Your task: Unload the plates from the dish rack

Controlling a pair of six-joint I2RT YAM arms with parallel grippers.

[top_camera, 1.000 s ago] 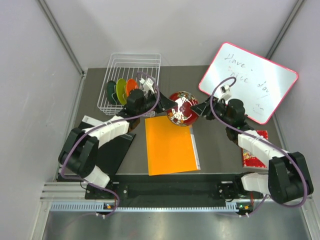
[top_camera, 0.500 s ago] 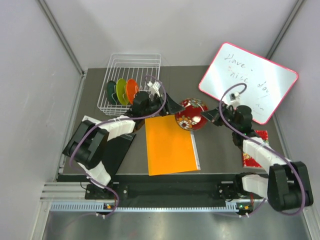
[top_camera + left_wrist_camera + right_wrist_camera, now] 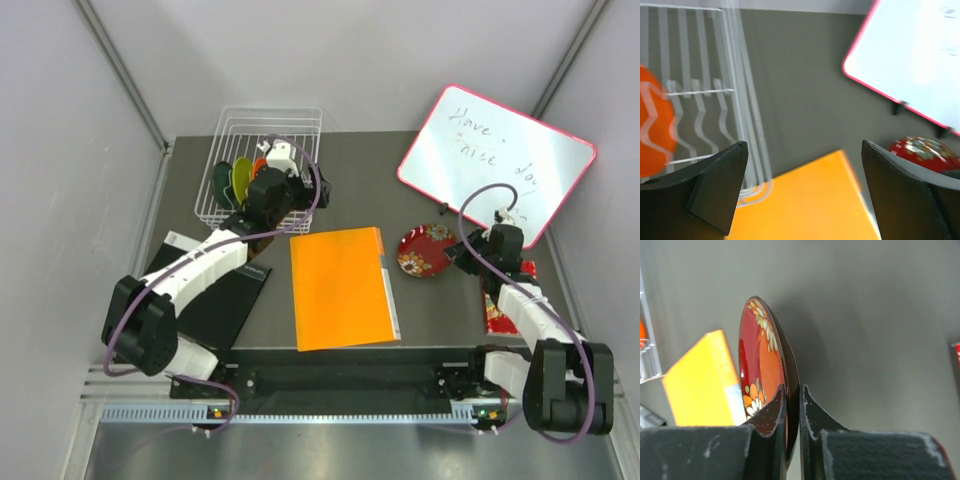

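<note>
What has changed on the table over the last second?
The right gripper, jaws shut on the red plate, carried it rightward, clear of the orange folder. The left gripper drew away from the plate and swung back to the dish rack, jaws open. The three other plates, the folder and the whiteboard stayed put.

A dark grey worktop lies under my left hand and my right hand. Beyond them rises a pale grey back wall. A side wall of the same grey stands outside my left hand, with a metal post in the corner. Behind my hands a ribbed metal rail edges the worktop. The light is soft and even.
</note>
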